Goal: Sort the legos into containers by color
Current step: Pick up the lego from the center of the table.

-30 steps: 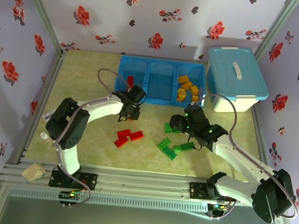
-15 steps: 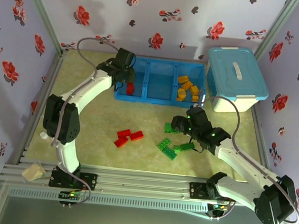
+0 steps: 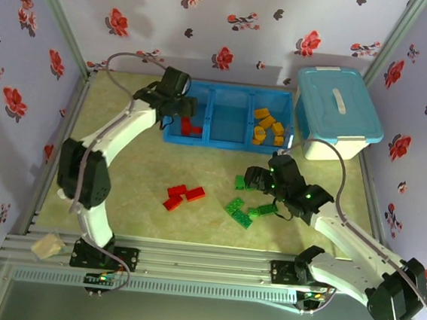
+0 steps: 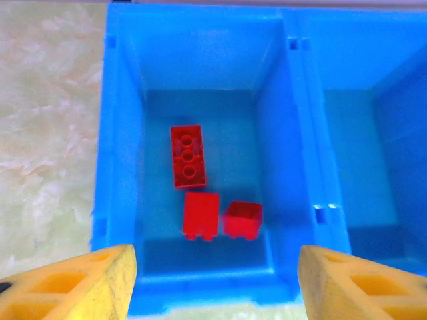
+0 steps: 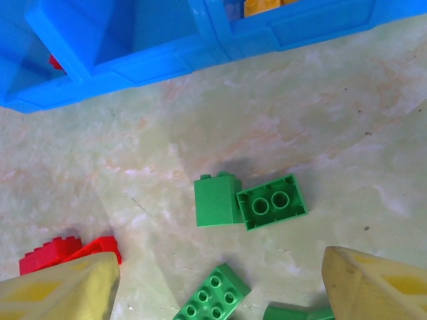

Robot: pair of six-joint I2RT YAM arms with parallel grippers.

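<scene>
Inventory, left to right, clock bearings taken from the table centre in the top view.

1. Left gripper (image 3: 179,111): I read it as spread wide and empty, hanging over the left compartment of the containers (image 3: 226,142) at 11 o'clock.
2. Binned red legos (image 4: 187,156): three lie in that compartment. One is long and upside down, and two short ones sit side by side at its 6 o'clock.
3. Loose red legos (image 3: 183,196): I count a small cluster on the table (image 3: 134,198) at 7 o'clock.
4. Green legos (image 3: 241,205): these are scattered at 5 o'clock, well apart from the tray. Two of them touch in the right wrist view.
5. Right gripper (image 3: 257,178): its jaws are parted with nothing between them, and it hangs above the green cluster.
6. Orange-yellow legos (image 3: 268,126): these are heaped in the right compartment at 1 o'clock.
7. Tub (image 3: 338,108): it is lidded and stands at 2 o'clock, just beside the tray's right end.
</scene>
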